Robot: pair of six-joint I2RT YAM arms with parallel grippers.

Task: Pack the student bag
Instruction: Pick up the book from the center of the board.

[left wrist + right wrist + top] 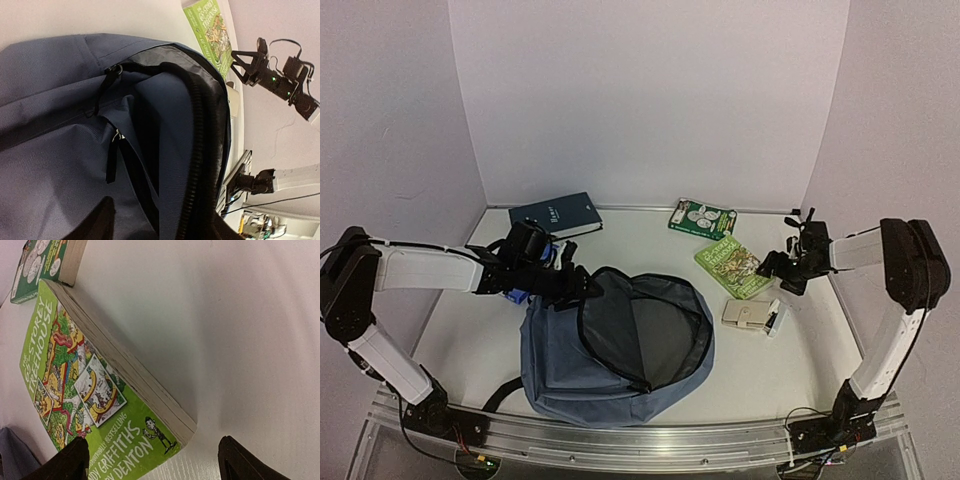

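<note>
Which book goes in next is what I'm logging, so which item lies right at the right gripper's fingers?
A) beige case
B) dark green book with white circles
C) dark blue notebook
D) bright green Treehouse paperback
D: in the right wrist view the bright green Treehouse paperback has its corner between the open fingers of the right gripper, while the dark green book lies beyond it.

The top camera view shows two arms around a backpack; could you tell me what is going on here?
The slate-blue student bag lies unzipped on the table, its main compartment gaping. The left end effector is at the opening's far-left rim; whether it grips the fabric is unclear. The right end effector stands open over a corner of the bright-green paperback, which lies outside the bag.
</note>
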